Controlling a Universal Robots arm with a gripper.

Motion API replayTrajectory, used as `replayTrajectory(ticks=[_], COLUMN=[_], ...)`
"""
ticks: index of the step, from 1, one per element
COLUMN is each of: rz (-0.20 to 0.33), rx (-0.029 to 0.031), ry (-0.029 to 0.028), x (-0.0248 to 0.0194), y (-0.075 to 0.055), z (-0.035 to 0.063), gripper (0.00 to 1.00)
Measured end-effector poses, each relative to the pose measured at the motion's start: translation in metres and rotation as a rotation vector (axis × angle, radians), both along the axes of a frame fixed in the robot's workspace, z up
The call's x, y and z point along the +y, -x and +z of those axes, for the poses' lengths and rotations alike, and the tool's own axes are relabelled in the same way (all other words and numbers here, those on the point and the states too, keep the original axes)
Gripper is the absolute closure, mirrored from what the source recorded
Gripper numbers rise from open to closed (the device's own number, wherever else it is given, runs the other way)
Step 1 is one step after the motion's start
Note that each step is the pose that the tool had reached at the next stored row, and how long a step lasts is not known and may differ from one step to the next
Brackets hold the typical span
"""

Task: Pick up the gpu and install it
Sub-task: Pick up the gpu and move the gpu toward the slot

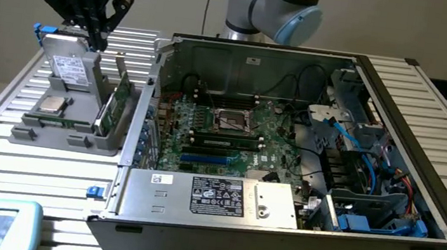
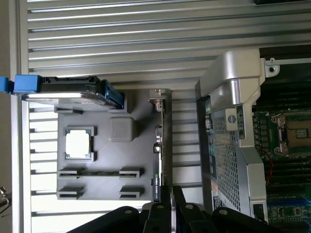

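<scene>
The gripper [image 1: 96,36] hung above the far end of the grey holder [image 1: 60,138], on the exterior view's left of the open computer case [image 1: 215,53]. It was nearly shut. It held nothing that I could make out. The gpu [image 1: 114,102] stood on edge in the holder's side nearest the case, just right of the upright drive [image 1: 69,64].
</scene>
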State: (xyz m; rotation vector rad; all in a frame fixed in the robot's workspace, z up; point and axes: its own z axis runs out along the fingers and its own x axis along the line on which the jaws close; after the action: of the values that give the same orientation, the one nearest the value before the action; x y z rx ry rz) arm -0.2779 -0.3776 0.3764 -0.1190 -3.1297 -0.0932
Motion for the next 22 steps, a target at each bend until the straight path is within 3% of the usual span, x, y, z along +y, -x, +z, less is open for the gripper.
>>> replayTrajectory(ticks=[2, 7, 8, 12, 18, 22], rz=[0.000, 0.000, 0.000, 0.000, -0.001, -0.001], rx=[0.0000, -0.0004, -0.0015, -0.0048, -0.0076, -0.0126], ry=[0.0000, 0.0000, 0.0000, -0.0003, -0.0003, -0.0065], x=[0.0000, 0.0000, 0.0000, 0.0001, 0.0000, -0.0009], y=[0.000, 0.006, 0.010, 0.022, 0.023, 0.023], z=[0.0000, -0.0021, -0.0039, -0.0112, -0.0221, -0.0275], gripper=[0.70, 0.58, 0.52, 0.52, 0.52, 0.52])
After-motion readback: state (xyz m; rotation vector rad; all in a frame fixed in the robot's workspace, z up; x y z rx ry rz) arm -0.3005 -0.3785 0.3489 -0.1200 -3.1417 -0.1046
